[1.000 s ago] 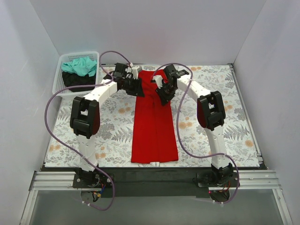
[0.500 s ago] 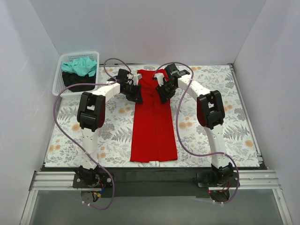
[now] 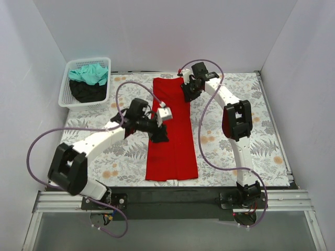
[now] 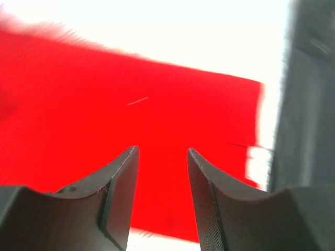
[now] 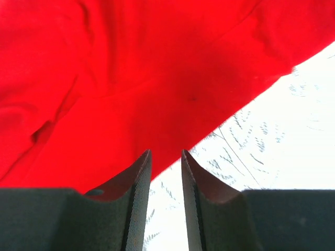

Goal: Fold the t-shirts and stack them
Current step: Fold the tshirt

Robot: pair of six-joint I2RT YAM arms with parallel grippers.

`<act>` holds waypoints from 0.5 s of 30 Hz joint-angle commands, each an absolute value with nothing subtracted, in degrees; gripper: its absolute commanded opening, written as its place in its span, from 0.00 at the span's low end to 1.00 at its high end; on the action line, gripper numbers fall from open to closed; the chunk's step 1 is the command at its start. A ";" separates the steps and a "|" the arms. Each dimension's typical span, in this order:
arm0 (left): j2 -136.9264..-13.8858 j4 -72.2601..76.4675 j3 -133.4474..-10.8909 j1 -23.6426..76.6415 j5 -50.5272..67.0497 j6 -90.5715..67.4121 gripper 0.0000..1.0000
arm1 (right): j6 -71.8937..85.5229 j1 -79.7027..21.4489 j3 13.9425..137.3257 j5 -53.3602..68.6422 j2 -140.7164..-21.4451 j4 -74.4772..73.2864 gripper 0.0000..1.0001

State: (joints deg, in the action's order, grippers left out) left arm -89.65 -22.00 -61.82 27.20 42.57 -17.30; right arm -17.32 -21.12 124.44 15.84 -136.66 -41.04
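Observation:
A bright red t-shirt (image 3: pixel 172 151) lies folded into a long narrow strip down the middle of the table. My left gripper (image 3: pixel 159 137) hovers over its left edge about halfway along. In the left wrist view the left gripper (image 4: pixel 162 150) stands open, with mostly red cloth (image 4: pixel 104 104) beyond it. My right gripper (image 3: pixel 187 97) is at the strip's far right edge. In the right wrist view the right gripper (image 5: pixel 166 151) shows a narrow empty gap above the shirt's border (image 5: pixel 131 63). A teal t-shirt (image 3: pixel 89 74) and a black t-shirt (image 3: pixel 86 91) lie in the basket.
The white mesh basket (image 3: pixel 84 104) stands at the far left corner. A grey-and-orange floral cloth (image 3: pixel 235 104) covers the table under the red shirt and shows in the right wrist view (image 5: pixel 272 130). White walls enclose the table on three sides.
The left arm has swung from the shirt's far left corner towards me, to the middle of its left edge. The right gripper has moved farther back along the right edge.

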 commanded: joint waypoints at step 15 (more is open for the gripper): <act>-74.52 -6.61 -33.93 58.00 32.26 13.71 0.37 | -14.59 -21.09 124.10 15.20 -144.67 -39.11 0.29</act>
State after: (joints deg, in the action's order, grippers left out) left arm -74.00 -14.20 -33.76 56.58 35.90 9.08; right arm -15.14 -20.99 124.73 15.29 -142.12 -38.92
